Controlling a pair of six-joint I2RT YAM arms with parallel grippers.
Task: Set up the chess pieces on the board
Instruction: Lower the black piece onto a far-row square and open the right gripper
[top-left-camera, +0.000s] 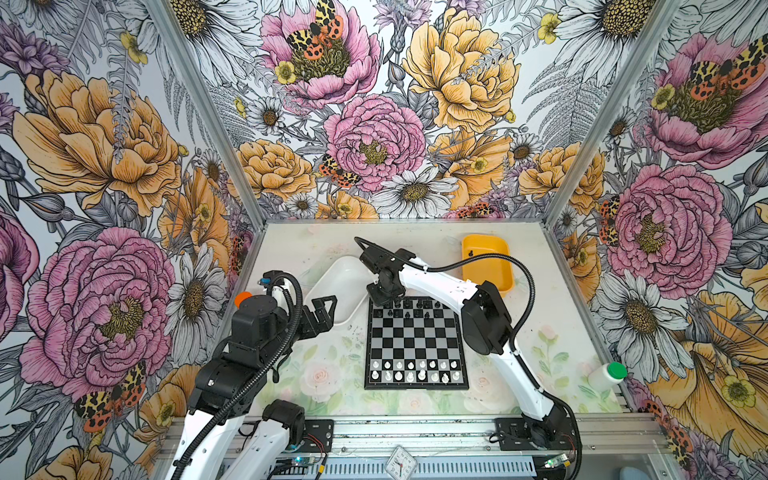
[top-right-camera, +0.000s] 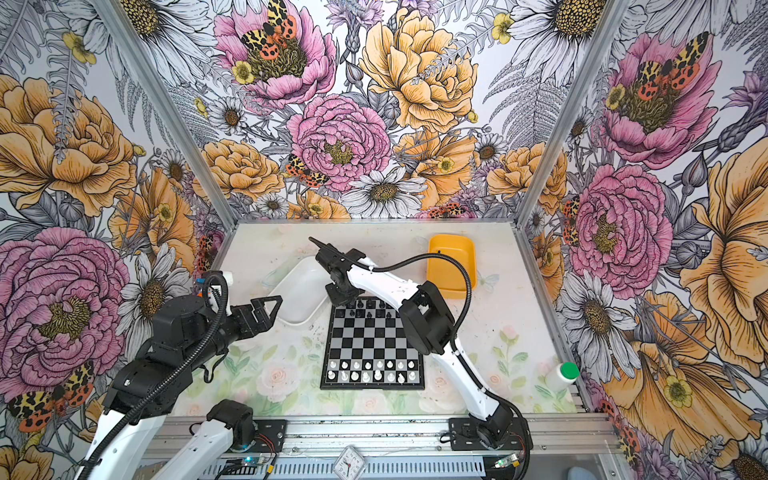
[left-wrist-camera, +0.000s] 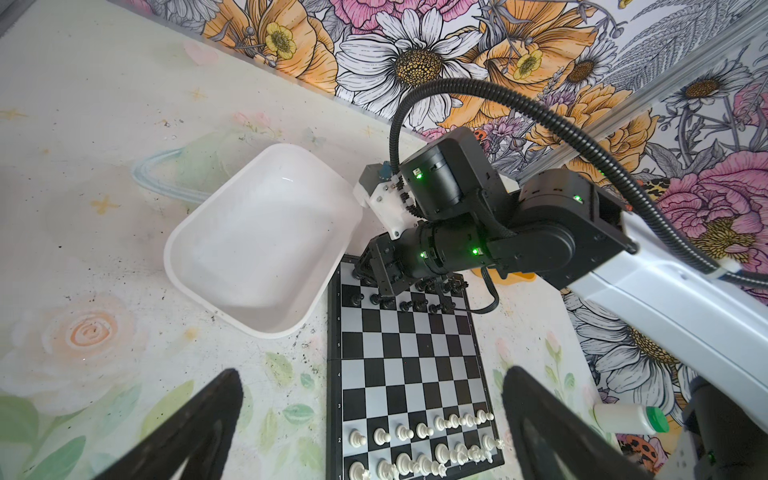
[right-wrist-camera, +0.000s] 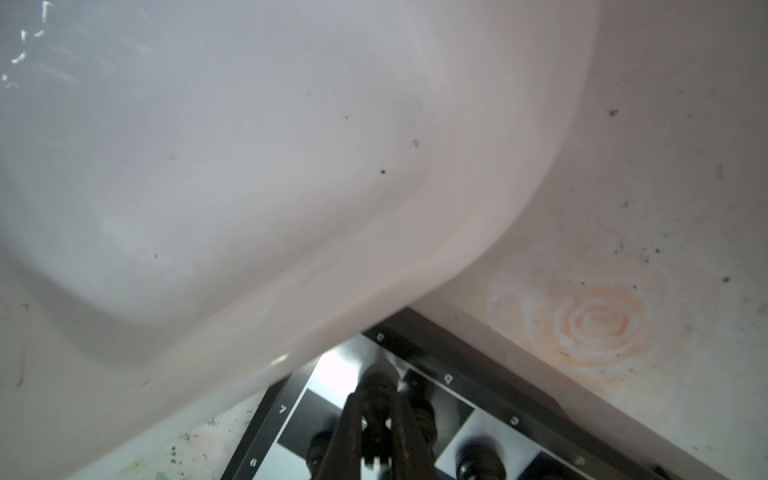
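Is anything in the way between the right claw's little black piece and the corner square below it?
Nothing visible. The right gripper, shut on a black piece, hangs over the bare corner square of the board. Beside it stand other black pieces, and the rim of the white tub lies close.

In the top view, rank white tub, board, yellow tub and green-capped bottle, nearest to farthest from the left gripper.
1. white tub, right beside the left gripper
2. board, mid-table
3. yellow tub, far right
4. green-capped bottle, near right edge
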